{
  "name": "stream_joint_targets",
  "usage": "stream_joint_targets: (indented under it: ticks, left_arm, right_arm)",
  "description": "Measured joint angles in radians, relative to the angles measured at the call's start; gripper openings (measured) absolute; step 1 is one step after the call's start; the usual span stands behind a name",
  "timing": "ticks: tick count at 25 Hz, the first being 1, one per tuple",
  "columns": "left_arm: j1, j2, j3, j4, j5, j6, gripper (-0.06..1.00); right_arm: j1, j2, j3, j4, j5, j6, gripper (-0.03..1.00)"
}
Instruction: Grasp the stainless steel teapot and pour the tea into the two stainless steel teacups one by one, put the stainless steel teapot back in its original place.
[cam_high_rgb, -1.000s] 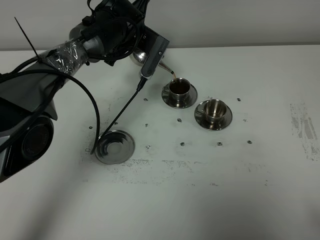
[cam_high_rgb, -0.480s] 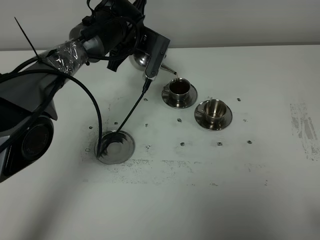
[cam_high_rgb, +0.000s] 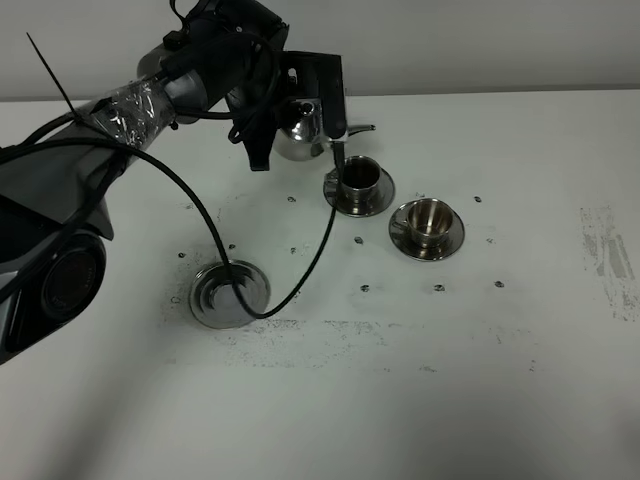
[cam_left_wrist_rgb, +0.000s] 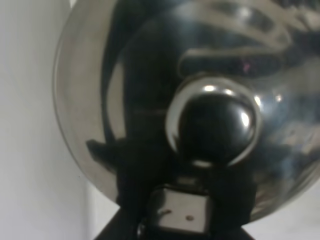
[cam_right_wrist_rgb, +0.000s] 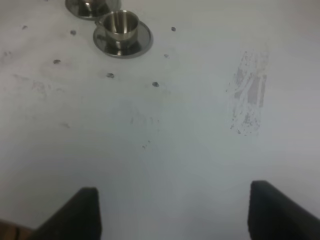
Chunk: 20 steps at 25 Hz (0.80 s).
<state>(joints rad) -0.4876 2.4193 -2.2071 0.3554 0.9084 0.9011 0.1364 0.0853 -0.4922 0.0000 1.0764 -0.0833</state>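
My left gripper is shut on the handle of the stainless steel teapot and holds it about upright above the table, with its spout just over the left teacup. That cup holds dark tea and stands on its saucer. The second teacup looks empty on its saucer to the right. The round steel coaster lies bare at the front left. The left wrist view is filled by the teapot's lid and knob. My right gripper is open and empty, far from the empty cup.
A black cable hangs from the left arm and loops over the coaster and the table beside the cups. The white table carries small dark marks and a scuffed patch at the right.
The teapot has tipped back from pouring to about upright and the stream into the left cup has stopped. The hanging cable has swung to the right.
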Motion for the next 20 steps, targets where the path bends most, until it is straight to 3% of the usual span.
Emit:
stream_joint_targets:
  ticks: [5, 8, 12, 20]
  left_arm:
    - [0.004, -0.042, 0.000, -0.008, 0.064, -0.423, 0.17]
    - [0.016, -0.055, 0.000, -0.030, 0.119, -0.604, 0.17]
    - [0.027, -0.054, 0.005, -0.102, 0.176, -0.678, 0.17]
    - [0.045, -0.054, 0.098, -0.167, 0.106, -0.697, 0.17]
  right_arm:
    - [0.000, 0.000, 0.000, 0.000, 0.000, 0.000, 0.59]
    - [0.000, 0.000, 0.000, 0.000, 0.000, 0.000, 0.59]
    - [0.000, 0.000, 0.000, 0.000, 0.000, 0.000, 0.59]
    - [0.000, 0.000, 0.000, 0.006, 0.000, 0.000, 0.59]
